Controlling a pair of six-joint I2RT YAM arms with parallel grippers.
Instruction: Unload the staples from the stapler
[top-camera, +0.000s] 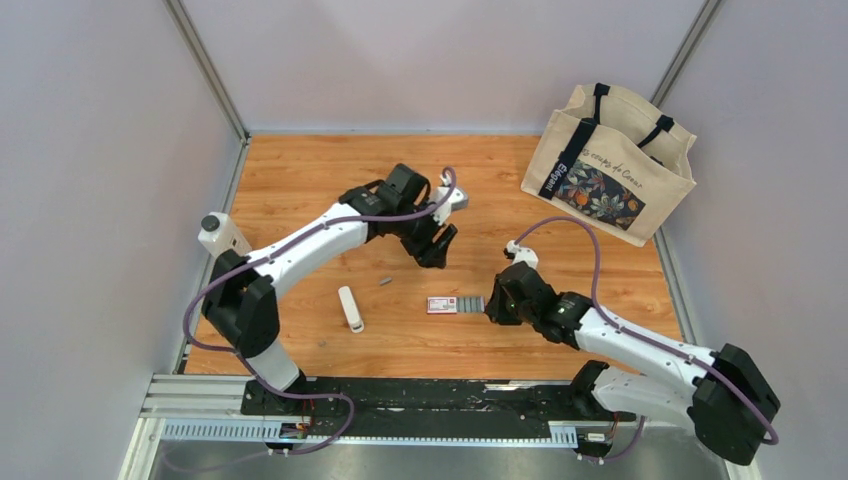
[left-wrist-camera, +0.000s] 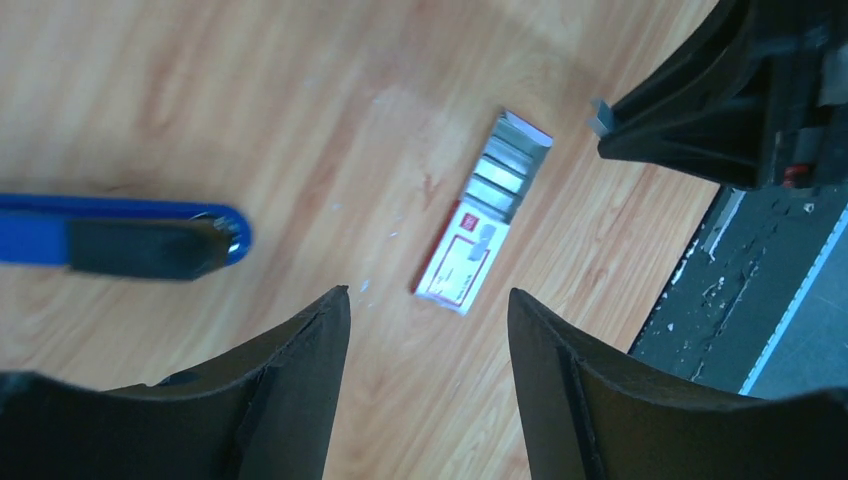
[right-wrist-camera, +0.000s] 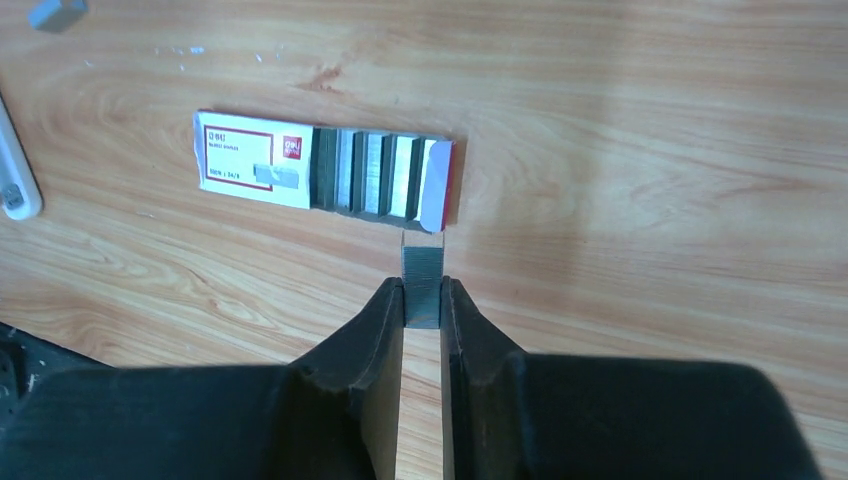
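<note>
**A:** Where is the stapler (left-wrist-camera: 130, 240) now?

**B:** The left wrist view shows it, blue with a black part, halfway up at the left side. It is beside the left fingers (left-wrist-camera: 300, 380), not between them. In the top view the arm hides it.

**A:** And these fingers, how do they stand?

**B:** They are wide apart and hold nothing. Under the gap I see only the counter (top-camera: 300, 180) and a corner of the staple box (left-wrist-camera: 480, 225).

**A:** What about the other arm?

**B:** The right fingers (right-wrist-camera: 375, 340) are pressed together on a short grey strip of staples (right-wrist-camera: 422, 285). The strip stands just at the open end of the box, where the tray with grey rows is pulled out of the white and red sleeve.

**A:** Is anything else there?

**B:** A loose grey strip (top-camera: 385, 281) lies near a white stick (top-camera: 350, 308), left of the box. A tote bag (top-camera: 610, 165) stands at the far right corner.
</note>
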